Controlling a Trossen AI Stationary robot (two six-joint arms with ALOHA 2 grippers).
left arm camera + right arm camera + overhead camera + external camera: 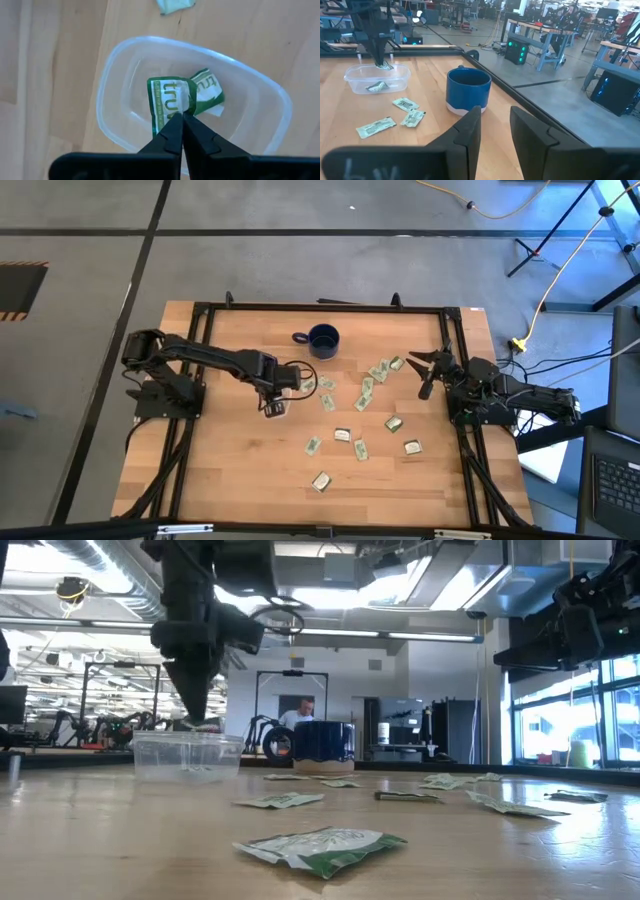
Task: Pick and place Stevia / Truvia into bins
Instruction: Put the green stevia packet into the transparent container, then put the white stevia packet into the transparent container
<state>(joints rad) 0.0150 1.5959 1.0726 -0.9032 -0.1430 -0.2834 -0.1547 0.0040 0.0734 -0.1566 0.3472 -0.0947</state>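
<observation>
**Q:** What lies nearest the low camera?

**A:** A single crumpled sachet (322, 848), pale green and white, flat on the wooden table (120, 850). Further sachets (362, 418) are scattered over the table's middle and right part; none of these loose ones is inside the tub.

**Q:** Where is the left gripper?

**A:** The left gripper (182, 119) hangs point-down over the clear tub (276, 406), which sits left of centre. Its fingers (170, 134) are pressed together on the edge of a Truvia packet (167, 102), so the packet is pinched between the tips. In the low view the tips sit at about the height of the tub's rim (187, 736).

**Q:** Is anything already in the tub?

**A:** Yes. In the right wrist view, one packet (376, 87) lies on the tub's floor, while the gripped one hangs at the fingertips above it. In the left wrist view, a second green-and-white piece (209, 92) shows just beside the held packet.

**Q:** And the right arm?

**A:** The right gripper (428, 368) waits near the table's right edge, fingers apart and holding nothing.

**Q:** Other items?

**A:** A dark blue mug (322, 339) stands towards the table's far edge, apart from the tub. A person (300, 712) is visible in the room beyond.
</observation>
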